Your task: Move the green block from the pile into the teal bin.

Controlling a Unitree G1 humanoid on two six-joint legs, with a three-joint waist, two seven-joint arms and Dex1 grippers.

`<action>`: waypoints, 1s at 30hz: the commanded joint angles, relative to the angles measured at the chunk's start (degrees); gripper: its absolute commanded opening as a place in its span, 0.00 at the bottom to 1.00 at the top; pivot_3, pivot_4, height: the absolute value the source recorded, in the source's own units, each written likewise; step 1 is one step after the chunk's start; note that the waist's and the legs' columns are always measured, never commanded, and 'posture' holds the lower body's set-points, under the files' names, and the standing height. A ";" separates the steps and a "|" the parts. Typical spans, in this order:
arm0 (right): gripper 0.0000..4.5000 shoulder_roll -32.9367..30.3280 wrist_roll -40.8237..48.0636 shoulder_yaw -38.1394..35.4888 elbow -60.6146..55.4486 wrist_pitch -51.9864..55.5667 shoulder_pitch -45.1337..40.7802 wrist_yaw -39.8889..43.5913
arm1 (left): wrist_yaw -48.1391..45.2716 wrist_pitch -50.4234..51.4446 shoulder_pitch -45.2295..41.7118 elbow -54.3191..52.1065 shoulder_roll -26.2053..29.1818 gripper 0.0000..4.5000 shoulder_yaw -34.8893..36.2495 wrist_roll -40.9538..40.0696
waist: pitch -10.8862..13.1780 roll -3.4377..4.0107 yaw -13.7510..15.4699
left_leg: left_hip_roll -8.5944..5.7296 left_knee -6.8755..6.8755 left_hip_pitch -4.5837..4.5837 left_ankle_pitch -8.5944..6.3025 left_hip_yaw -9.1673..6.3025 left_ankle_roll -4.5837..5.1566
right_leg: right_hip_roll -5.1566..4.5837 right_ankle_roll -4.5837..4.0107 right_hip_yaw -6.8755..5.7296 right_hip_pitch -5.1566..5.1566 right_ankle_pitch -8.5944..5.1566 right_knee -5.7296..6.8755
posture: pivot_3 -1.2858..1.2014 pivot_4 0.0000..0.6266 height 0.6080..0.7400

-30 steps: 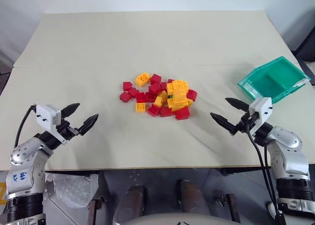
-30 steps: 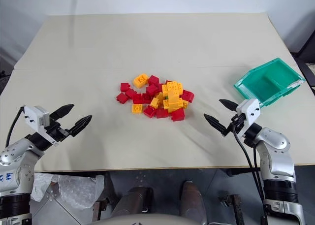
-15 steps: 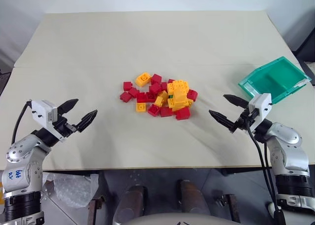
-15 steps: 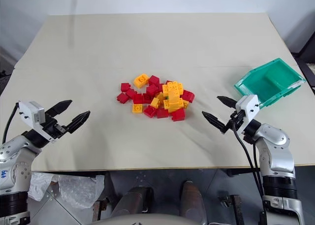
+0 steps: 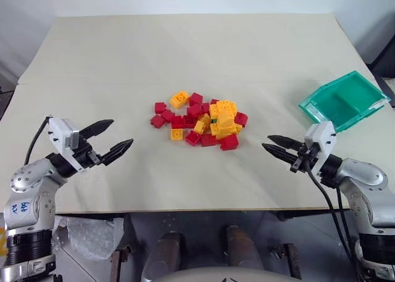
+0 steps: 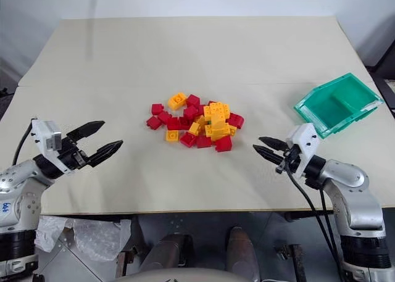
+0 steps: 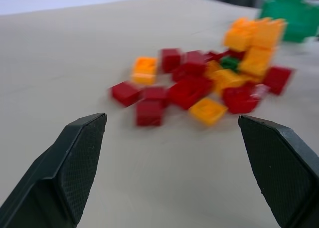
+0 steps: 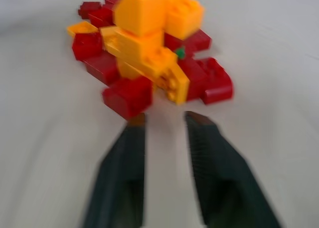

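Aiming my right gripper (image 5: 272, 145), fingers narrowed with a slim gap and empty, at the pile (image 5: 200, 121); green block (image 8: 180, 52) buried, teal bin (image 5: 364, 108) at two o'clock.

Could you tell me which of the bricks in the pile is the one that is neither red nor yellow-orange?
It is the green block, the only green piece in the pile, mostly buried among red and yellow-orange bricks beside the tall yellow-orange stack.
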 commanded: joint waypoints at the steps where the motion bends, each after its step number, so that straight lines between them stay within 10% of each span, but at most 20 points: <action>1: 0.02 1.46 1.21 2.96 -8.76 6.31 -1.77 -5.77 | -4.97 -1.59 -3.04 2.12 1.00 1.00 -1.63 -0.96 | 0.00 0.00 -0.03 | 0.00 0.00 0.00 -0.01 0.00 -0.01 | 0.01 0.00 0.00 -0.01 0.00 0.00 | 0.52 0.24 1.00; 15: 0.02 13.08 -4.45 19.98 -10.87 13.04 -11.75 -16.84 | -21.37 -5.56 -10.85 9.75 4.80 1.00 -10.58 2.86 | 0.01 0.00 -0.16 | -0.01 -0.03 -0.07 -0.04 -0.01 0.03 | 0.04 -0.01 -0.01 -0.09 -0.01 0.03 | 0.52 0.24 1.00; 30: 0.02 22.69 -21.11 21.16 27.02 -5.61 -29.76 -26.50 | -15.53 -7.36 -8.84 7.37 2.69 1.00 -8.57 2.42 | 0.01 -0.01 -0.90 | -0.09 0.00 -0.11 -0.04 0.00 0.04 | 0.04 -0.02 0.01 -0.24 -0.01 0.46 | 0.52 0.24 1.00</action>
